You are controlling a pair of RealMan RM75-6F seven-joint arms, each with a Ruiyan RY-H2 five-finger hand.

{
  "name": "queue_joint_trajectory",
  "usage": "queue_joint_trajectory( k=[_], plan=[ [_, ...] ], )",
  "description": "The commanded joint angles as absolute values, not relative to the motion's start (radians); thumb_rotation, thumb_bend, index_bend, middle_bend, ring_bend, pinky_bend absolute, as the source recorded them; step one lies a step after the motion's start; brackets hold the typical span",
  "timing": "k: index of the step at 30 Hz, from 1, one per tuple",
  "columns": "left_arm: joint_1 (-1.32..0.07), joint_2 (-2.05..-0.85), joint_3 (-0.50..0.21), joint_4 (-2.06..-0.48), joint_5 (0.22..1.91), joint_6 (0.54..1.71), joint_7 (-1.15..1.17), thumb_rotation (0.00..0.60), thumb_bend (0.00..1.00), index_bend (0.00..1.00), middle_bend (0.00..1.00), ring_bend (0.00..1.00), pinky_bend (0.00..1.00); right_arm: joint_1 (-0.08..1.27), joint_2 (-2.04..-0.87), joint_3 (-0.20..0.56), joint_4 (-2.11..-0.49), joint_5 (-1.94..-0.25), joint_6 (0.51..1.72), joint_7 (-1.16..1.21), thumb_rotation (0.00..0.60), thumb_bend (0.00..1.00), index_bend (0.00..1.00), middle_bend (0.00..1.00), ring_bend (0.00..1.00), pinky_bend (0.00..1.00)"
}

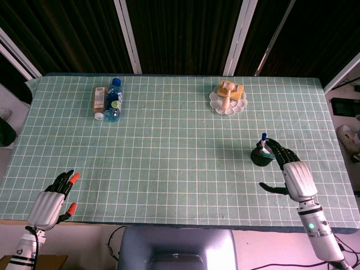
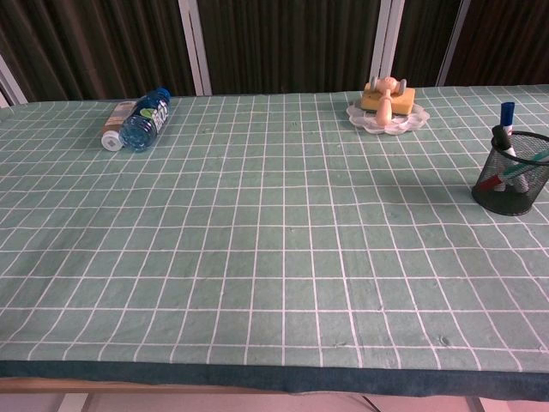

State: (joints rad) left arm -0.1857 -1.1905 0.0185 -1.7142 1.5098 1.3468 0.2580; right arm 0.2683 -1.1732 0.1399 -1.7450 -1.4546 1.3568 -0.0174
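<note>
Two hands shown: right hand [image 1: 292,171] spread, empty, over one pen holder [image 2: 511,172]; left hand [image 1: 52,201] spread, empty.

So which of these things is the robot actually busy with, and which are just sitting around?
Being worked on:
- right hand, fingers spread over the mesh pen cup
- the pens standing in that cup

Just lying about:
- water bottle on its side, a small brown bottle beside it
- white plate with a yellow sponge and a wooden piece on it
- left hand, open at the near edge, holding nothing
</note>
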Motion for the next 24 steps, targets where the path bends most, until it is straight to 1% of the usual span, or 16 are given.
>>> queue_joint_trajectory(
  k=[1, 2, 5, 7, 8, 11, 13, 17, 19, 24],
  plan=[
    [-0.186, -1.190, 0.019, -1.715, 1.509, 1.345, 0.259, 0.600, 0.39, 0.08, 0.00, 0.05, 0.35, 0.321, -1.191, 0.224, -1.761, -1.311, 1.314, -0.157, 0.600, 0.06, 0.28, 0.51, 0.58, 0.52],
    [-0.187, -1.190, 0.019, -1.715, 1.509, 1.344, 0.259, 0.600, 0.39, 0.08, 0.00, 0.05, 0.35, 0.331, -1.195, 0.235, -1.759, -1.285, 1.300, -0.170, 0.600, 0.06, 0.29, 0.57, 0.64, 0.56],
    [-0.189, -1.192, 0.019, -1.715, 1.509, 1.341, 0.262, 0.600, 0.39, 0.08, 0.00, 0.05, 0.35, 0.364, -1.209, 0.261, -1.740, -1.226, 1.267, -0.206, 0.600, 0.06, 0.34, 0.78, 0.86, 0.77],
    [-0.189, -1.193, 0.019, -1.714, 1.507, 1.339, 0.264, 0.600, 0.39, 0.08, 0.00, 0.04, 0.35, 0.388, -1.224, 0.277, -1.719, -1.189, 1.247, -0.237, 0.600, 0.06, 0.39, 0.88, 0.95, 0.87],
    [-0.189, -1.193, 0.019, -1.714, 1.506, 1.339, 0.265, 0.600, 0.39, 0.08, 0.00, 0.04, 0.35, 0.393, -1.227, 0.279, -1.714, -1.184, 1.243, -0.243, 0.600, 0.06, 0.40, 0.90, 0.97, 0.90],
    [-0.189, -1.194, 0.018, -1.714, 1.504, 1.338, 0.266, 0.600, 0.39, 0.08, 0.00, 0.04, 0.35, 0.405, -1.234, 0.284, -1.705, -1.170, 1.235, -0.259, 0.600, 0.06, 0.44, 0.96, 1.00, 0.97],
    [-0.190, -1.194, 0.018, -1.714, 1.503, 1.337, 0.266, 0.600, 0.39, 0.08, 0.00, 0.04, 0.35, 0.429, -1.248, 0.293, -1.688, -1.142, 1.212, -0.287, 0.600, 0.06, 0.50, 1.00, 1.00, 1.00],
    [-0.191, -1.193, 0.017, -1.713, 1.503, 1.337, 0.262, 0.600, 0.39, 0.08, 0.00, 0.05, 0.35, 0.472, -1.275, 0.299, -1.669, -1.090, 1.167, -0.333, 0.600, 0.07, 0.54, 1.00, 1.00, 1.00],
    [-0.191, -1.192, 0.017, -1.712, 1.502, 1.336, 0.258, 0.600, 0.39, 0.08, 0.00, 0.05, 0.35, 0.493, -1.292, 0.291, -1.661, -1.071, 1.146, -0.362, 0.600, 0.10, 0.56, 1.00, 1.00, 1.00],
    [-0.191, -1.191, 0.018, -1.712, 1.504, 1.337, 0.252, 0.600, 0.39, 0.08, 0.00, 0.05, 0.35, 0.520, -1.321, 0.280, -1.632, -1.001, 1.134, -0.442, 0.600, 0.14, 0.59, 1.00, 1.00, 1.00]
  ],
)
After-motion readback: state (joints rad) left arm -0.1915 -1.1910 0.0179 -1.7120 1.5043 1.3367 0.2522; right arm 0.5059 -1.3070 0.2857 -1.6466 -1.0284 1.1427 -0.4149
